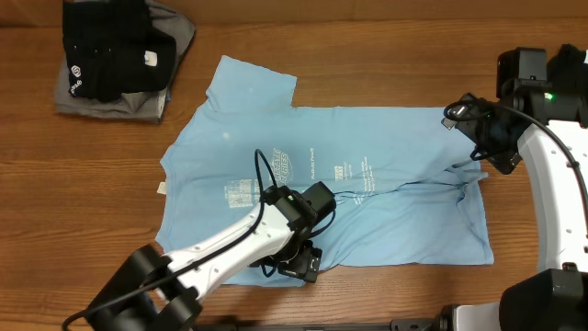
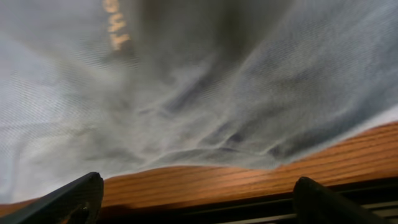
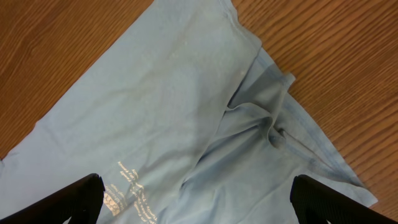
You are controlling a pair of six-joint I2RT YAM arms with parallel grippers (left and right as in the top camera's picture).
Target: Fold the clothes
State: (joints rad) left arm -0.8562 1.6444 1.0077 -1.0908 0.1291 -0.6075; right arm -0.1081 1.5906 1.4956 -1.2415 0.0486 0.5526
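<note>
Light blue T-shirt lies spread on the wooden counter, about the middle, print side up with white lettering near its centre. One short sleeve sticks out toward the far left. The right part of the shirt is wrinkled, with a crease running across toward the right edge.

My left end effector sits over the near hem of the shirt, a bit left of centre. It is released, jaws spread wide, nothing between them. In the left wrist view I see both fingers low in the corners, the end effector over a strip of bare counter, and the rumpled shirt edge just beyond. Orange print shows on the cloth at the top; I can't read it.

My right end effector is at the right edge of the shirt, toward the far side. It is also released, jaws wide. In the right wrist view the fingers frame the shirt from above, the end effector over blue cloth, with a bunched fold by the shirt's edge. The tips don't touch the fabric.

A stack of black and grey clothes sits at the far left corner, apart from the shirt.
</note>
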